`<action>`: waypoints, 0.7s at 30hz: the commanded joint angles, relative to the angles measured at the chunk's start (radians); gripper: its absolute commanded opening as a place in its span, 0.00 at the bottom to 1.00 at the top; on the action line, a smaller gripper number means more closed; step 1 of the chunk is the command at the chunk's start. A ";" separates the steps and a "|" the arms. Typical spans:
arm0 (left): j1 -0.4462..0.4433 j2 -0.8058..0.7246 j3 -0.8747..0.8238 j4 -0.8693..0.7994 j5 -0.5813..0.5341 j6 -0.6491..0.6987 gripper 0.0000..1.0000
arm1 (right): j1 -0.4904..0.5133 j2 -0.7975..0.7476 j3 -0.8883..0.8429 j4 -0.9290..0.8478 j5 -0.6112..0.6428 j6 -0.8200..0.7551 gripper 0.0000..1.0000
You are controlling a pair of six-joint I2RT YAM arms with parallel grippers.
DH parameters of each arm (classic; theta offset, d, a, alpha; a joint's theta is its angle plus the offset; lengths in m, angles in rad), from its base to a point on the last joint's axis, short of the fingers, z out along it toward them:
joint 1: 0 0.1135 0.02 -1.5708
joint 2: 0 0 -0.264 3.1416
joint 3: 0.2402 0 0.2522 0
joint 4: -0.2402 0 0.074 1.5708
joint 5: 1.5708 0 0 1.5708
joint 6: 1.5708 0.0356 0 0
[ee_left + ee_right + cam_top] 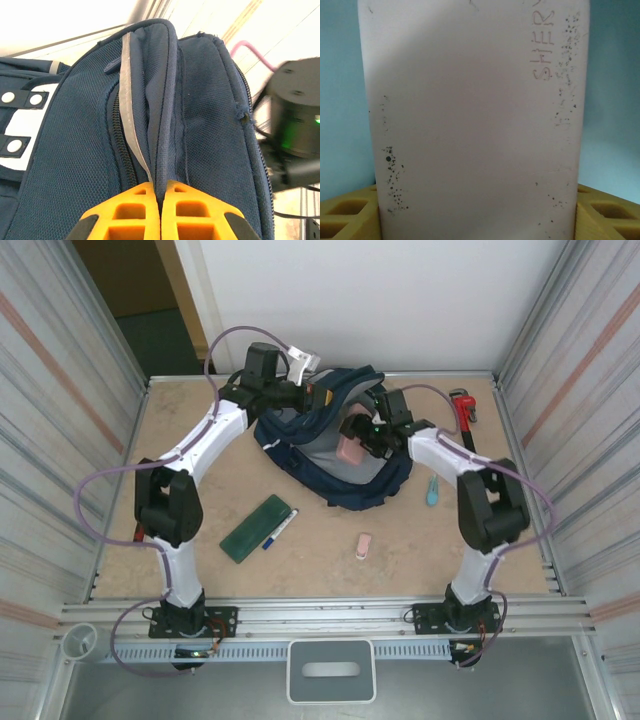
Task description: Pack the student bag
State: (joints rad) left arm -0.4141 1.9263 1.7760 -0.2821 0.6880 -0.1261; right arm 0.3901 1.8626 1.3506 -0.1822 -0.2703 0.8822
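The left claw (160,210) was pressed together on a fold of the student bag (75,150), its orange fingertips (125,215) pinching the navy mesh fabric where a grey reflective stripe (131,110) ran down beside a zip. The right claw (475,222) was clamped on a pink case (475,115), one orange finger (345,215) on each side of the block; the case stood upright in the grip, speckled with dark marks and embossed with the letters "SHER" along one edge. In the overhead view, nearest the arm bases, a pink eraser (364,545) lay alone on the worktop (200,440), right of centre. To its left lay a flat dark-green book (257,528) with a blue marker (280,528) just beside it on the right, both set at a slant. Farther on, near the right arm, was a small teal tool (431,490). Beyond these the student bag (370,490) lay at the far middle of the worktop, between the two arms, its mouth open and pale grey lining showing. The right claw (356,440) held the pink case (349,454) over that opening, while the left claw (322,396) gripped the bag's far upper edge. A red pipe wrench (463,408) lay at the far right corner, apart from the bag.
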 commanded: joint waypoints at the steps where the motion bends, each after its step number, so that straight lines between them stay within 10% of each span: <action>1: -0.005 -0.024 0.073 0.110 0.068 -0.002 0.00 | -0.007 0.123 0.139 0.097 -0.001 0.101 0.71; 9: -0.003 -0.032 0.047 0.116 0.055 0.020 0.00 | -0.005 0.162 0.095 0.172 -0.061 0.061 0.87; 16: -0.003 -0.025 0.034 0.121 0.058 0.015 0.00 | 0.010 0.244 0.137 0.213 -0.090 0.071 0.46; 21: -0.003 -0.030 0.027 0.122 0.058 0.014 0.00 | 0.018 0.320 0.243 0.283 -0.175 0.052 0.36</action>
State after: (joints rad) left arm -0.4141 1.9263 1.7763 -0.2836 0.6876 -0.1284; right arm 0.3950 2.1521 1.5352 0.0292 -0.3691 0.9512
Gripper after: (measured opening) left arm 0.064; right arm 0.360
